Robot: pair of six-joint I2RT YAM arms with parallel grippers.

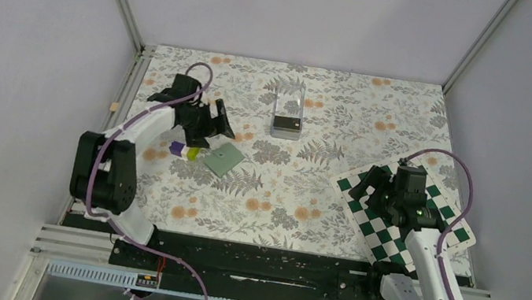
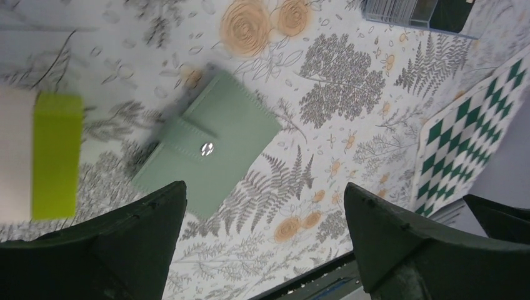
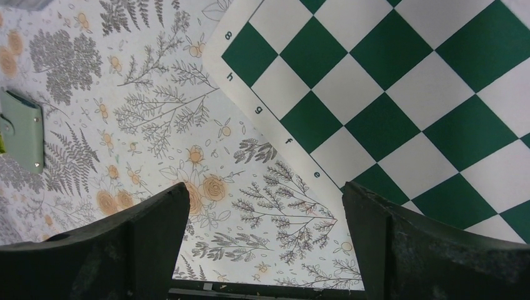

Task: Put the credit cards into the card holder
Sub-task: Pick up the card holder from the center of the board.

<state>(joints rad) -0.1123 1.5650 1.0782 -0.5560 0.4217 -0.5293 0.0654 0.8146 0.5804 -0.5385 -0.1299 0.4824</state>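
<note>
We judged the task to be at its very beginning. The flat sage-green folding card holder (image 1: pixel 223 159) lay on the flower-patterned tabletop (image 1: pixel 295 202), closed, with its flap down and the small metal snap dot on top, so no pocket was open to receive anything. The left tool (image 2: pixel 264 187) hung just above it with its two black fingers (image 2: pixel 144 231) wide apart and nothing between them. The small thin black credit cards (image 1: pixel 287 124) appeared to us as a dark rectangle inside the clear acrylic box (image 1: pixel 289 106), farther back on the tabletop and apart from the card holder; how many cards were there we could not tell. A lime-green block (image 2: pixel 56 156) lay just beside the card holder, on the left side. The right tool (image 3: pixel 264 187) was also spread apart and empty, hovering at the edge of the green-and-white chequered board (image 3: pixel 406 94), well apart from both task things. So, in our judgement, nothing was done yet: the card holder had to be opened, and every card had to be taken out of the box and slid into a pocket.
</note>
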